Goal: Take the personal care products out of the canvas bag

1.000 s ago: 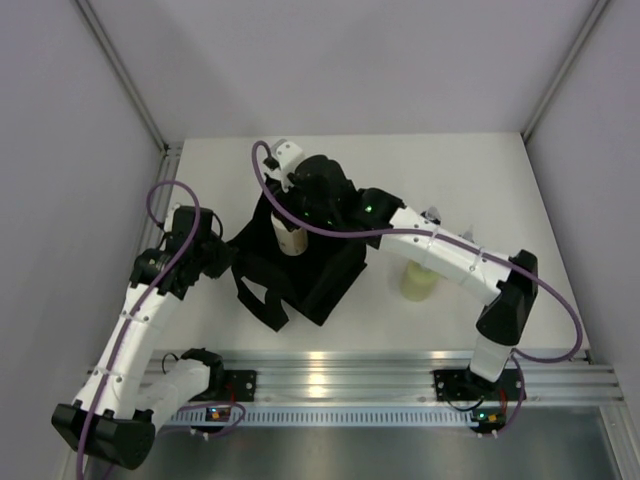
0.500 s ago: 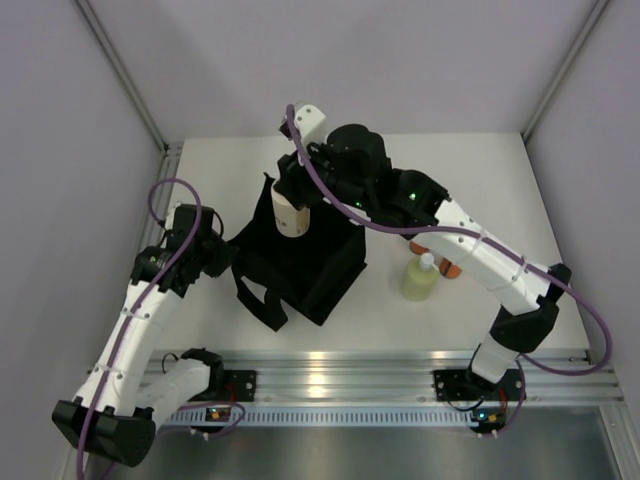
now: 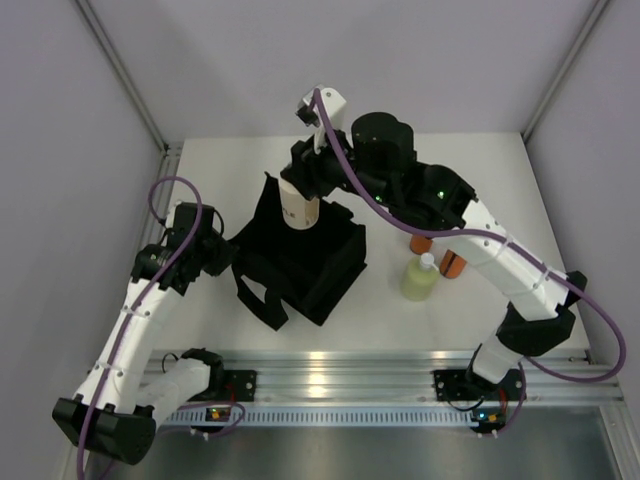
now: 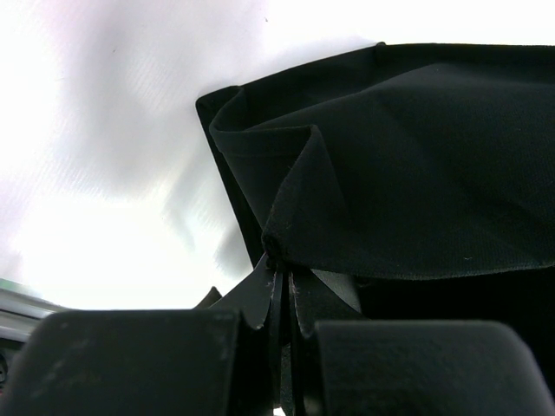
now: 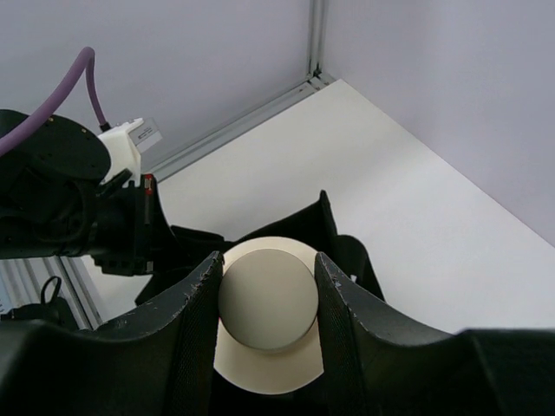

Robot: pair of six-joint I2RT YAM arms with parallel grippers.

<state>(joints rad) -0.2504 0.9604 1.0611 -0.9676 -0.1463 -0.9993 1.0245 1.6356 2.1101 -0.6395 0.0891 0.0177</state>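
Top view: we see the right gripper (image 3: 298, 193) clamped on the beige bottle (image 3: 299, 213), which hangs above the open mouth of the black bag (image 3: 310, 272). The yellow-green bottle (image 3: 419, 280) and two orange bottles (image 3: 452, 264) stand on the table (image 3: 480, 170) right of the bag. We judge three products out, with the fourth not yet set down. The left gripper (image 3: 231, 255) meets the bag's left edge.

Left wrist view: we confirm what the top view cannot: its jaws are fully closed, pinching a fold of bag fabric.

Right wrist view: both fingers (image 5: 201, 299), parted only to the bottle's width, press its sides; we see the bottle end-on.
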